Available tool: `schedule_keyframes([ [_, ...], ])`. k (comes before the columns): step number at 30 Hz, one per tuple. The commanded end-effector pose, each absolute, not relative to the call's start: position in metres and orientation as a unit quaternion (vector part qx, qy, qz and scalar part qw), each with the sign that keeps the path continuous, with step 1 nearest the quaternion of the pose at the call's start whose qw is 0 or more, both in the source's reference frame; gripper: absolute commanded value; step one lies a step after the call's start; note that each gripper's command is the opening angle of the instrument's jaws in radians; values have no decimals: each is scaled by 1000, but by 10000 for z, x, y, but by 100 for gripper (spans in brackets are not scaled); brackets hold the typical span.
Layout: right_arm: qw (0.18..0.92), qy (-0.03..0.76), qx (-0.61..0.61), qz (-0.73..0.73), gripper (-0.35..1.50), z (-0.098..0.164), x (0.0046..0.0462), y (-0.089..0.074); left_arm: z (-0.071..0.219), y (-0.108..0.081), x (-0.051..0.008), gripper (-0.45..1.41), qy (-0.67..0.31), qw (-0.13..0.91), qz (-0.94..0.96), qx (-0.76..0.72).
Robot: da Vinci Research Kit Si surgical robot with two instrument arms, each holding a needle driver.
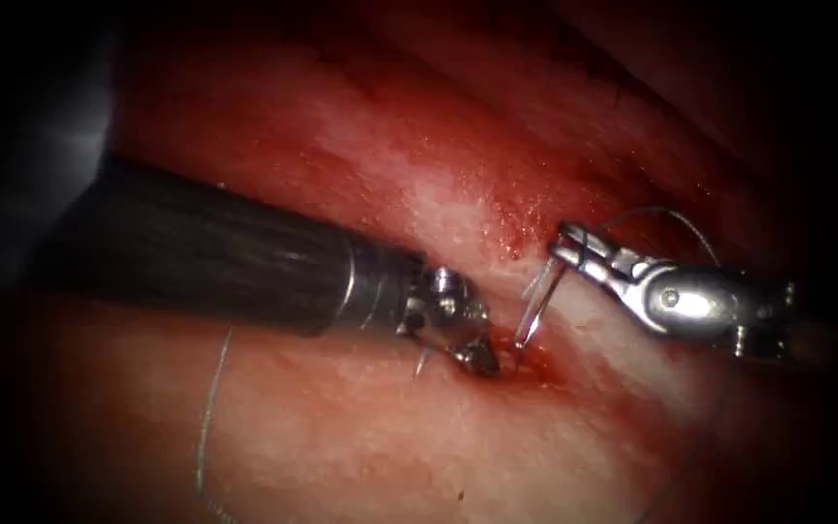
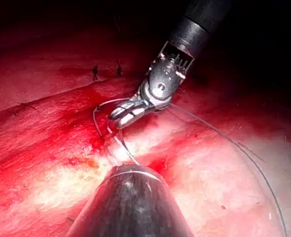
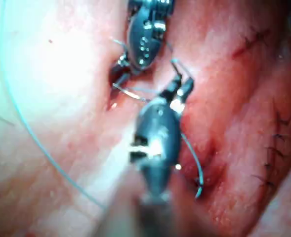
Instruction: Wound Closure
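Note:
My right tool (image 1: 568, 243) comes in from the right, its jaws shut on the curved needle (image 1: 538, 303) near its back end. The needle slants down to the left, and its point enters the tissue (image 1: 341, 437) at the red cut (image 1: 533, 365). Thread (image 1: 673, 212) wraps over the right jaws and arcs away to the right. My left tool (image 1: 480, 357) presses its tip on the tissue just left of where the needle goes in. The left wrist view has the right tool (image 2: 121, 117) holding the needle (image 2: 123, 145). In the right wrist view, the needle (image 3: 130, 93) runs between the right tool (image 3: 179, 90) and the left tool (image 3: 119, 73).
A long strand of thread (image 1: 206, 417) lies on the tissue to the left of the cut, below the left shaft (image 1: 196, 247). Finished stitches (image 3: 273, 148) sit on the tissue beside the right tool. Red fluid (image 1: 511, 228) wets the tissue around the cut.

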State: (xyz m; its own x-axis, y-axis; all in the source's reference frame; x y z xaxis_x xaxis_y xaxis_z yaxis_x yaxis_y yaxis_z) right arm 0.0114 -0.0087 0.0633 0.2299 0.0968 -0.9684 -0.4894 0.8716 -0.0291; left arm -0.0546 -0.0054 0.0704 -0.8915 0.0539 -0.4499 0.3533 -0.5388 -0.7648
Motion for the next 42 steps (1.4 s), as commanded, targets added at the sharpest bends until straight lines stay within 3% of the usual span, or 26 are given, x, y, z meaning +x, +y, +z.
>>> schedule_keyframes([
  [1, 768, 589, -173, 181, -35, 639, 124, -89, 709, -56, -551, 49, 471, 84, -851, 216],
  [11, 772, 588, -201, 132, -35, 650, 148, -109, 705, -48, -548, 46, 461, 72, -854, 230],
  [31, 794, 560, -228, 58, -35, 658, 143, -118, 694, -51, -540, 41, 453, 68, -855, 243],
  [42, 797, 557, -229, 51, -35, 659, 142, -119, 646, -53, -543, 29, 401, 38, -872, 278],
])
